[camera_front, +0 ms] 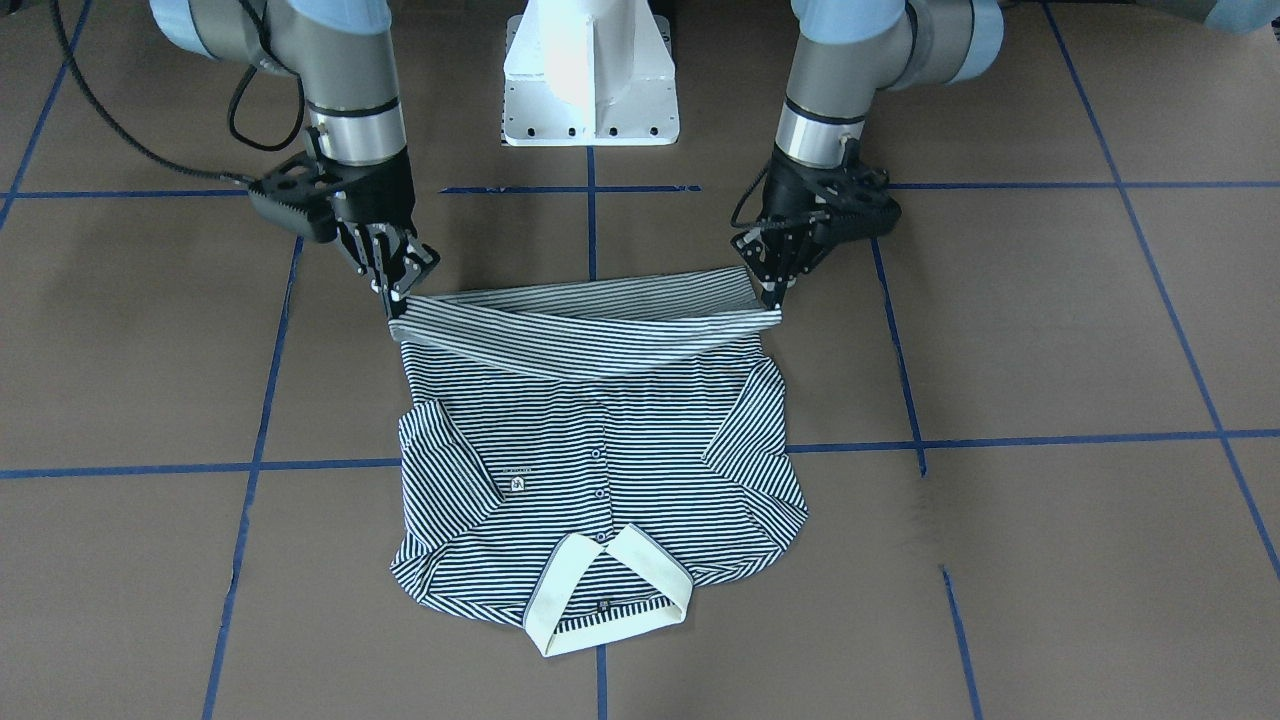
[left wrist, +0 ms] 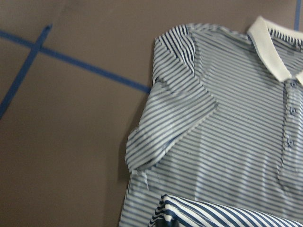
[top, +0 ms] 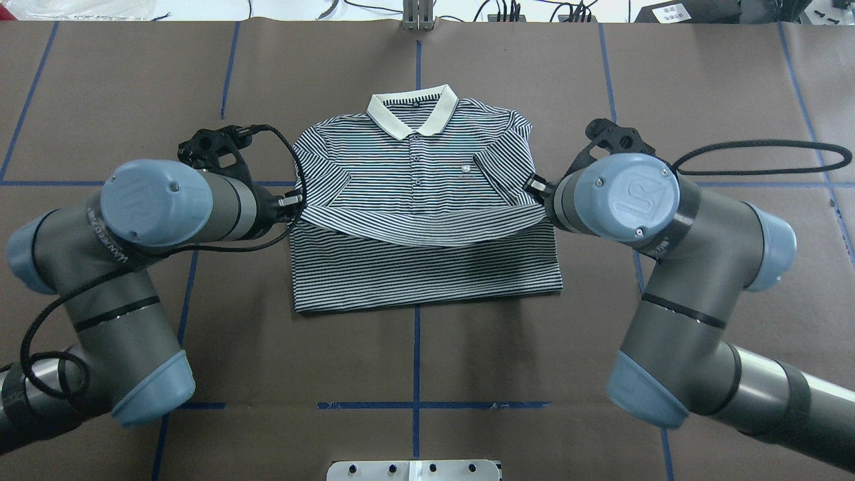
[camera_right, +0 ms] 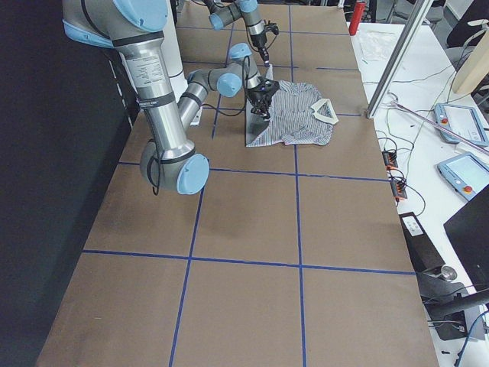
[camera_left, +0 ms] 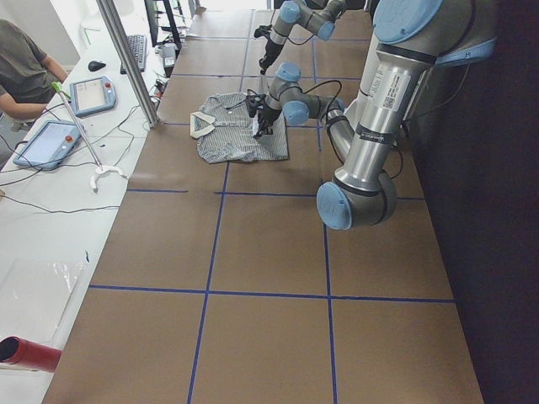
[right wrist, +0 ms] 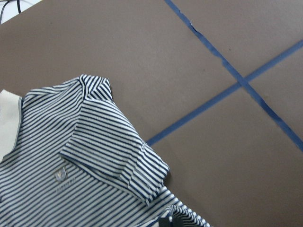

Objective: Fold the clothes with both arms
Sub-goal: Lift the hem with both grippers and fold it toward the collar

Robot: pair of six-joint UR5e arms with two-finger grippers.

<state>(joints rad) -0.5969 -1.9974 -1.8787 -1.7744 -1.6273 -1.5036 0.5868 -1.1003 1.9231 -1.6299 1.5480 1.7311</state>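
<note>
Nearest the robot we see the white pedestal (camera_front: 590, 80). In front of it lies the brown bench (camera_front: 1050, 330), crossed by blue tape lines (camera_front: 1000, 440). Past the bench's far edge a white side bench (camera_left: 50, 219) carries two handheld screens (camera_left: 93, 94) and loose cables. A slanted metal post (camera_left: 126, 59) stands there, and a seated person (camera_left: 21, 67) is at the far corner.

The polo shirt (camera_front: 600, 450) lies face up in the middle of the bench. The end nearest the robot is doubled over. Its hem is raised off the bench and stretched between the two tools, sagging in the middle above the shirt's body. We see the left tool (camera_front: 775, 290) pinched closed on one hem corner and the right tool (camera_front: 395, 295) pinched closed on the other. The left arm (top: 133, 220) and right arm (top: 641, 200) flank the shirt, one on each side. Farther out, both sleeves are folded in over the chest. The cream collar (camera_front: 610, 590) lies at the end farthest from the robot.

We count one shirt, two arms and two tools.
</note>
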